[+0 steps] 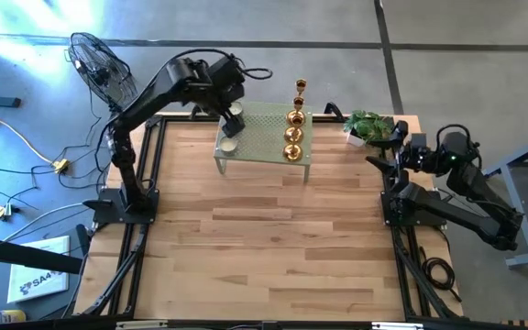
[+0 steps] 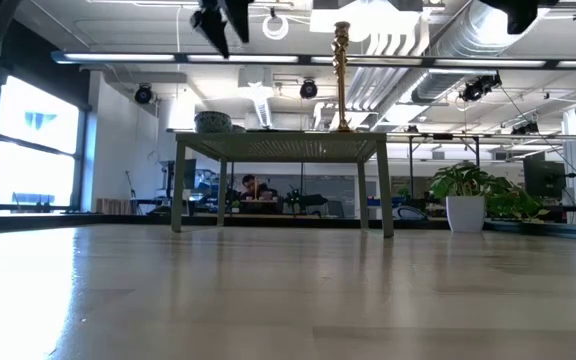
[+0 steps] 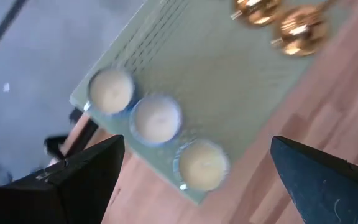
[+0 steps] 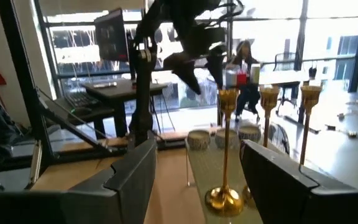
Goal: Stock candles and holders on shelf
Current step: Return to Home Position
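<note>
The pale green shelf [image 1: 264,137] stands on its legs at the table's far middle. Three cream candles [image 3: 156,118] sit in a row on its left end; two of them also show in the high view [image 1: 230,144]. Several gold holders [image 1: 293,135] stand in a row along its right part, all about equally tall. My left gripper [image 3: 194,186] is open and empty, a little above the candles [image 1: 234,112]. My right gripper [image 4: 197,180] is open and empty at the table's right edge [image 1: 394,147], pointing at the shelf.
A potted plant [image 1: 369,126] stands at the far right corner, between the shelf and my right gripper. A fan [image 1: 99,64] stands off the table at the far left. Bare wooden tabletop [image 1: 264,238] lies in front of the shelf. A person sits in the room behind [image 4: 244,56].
</note>
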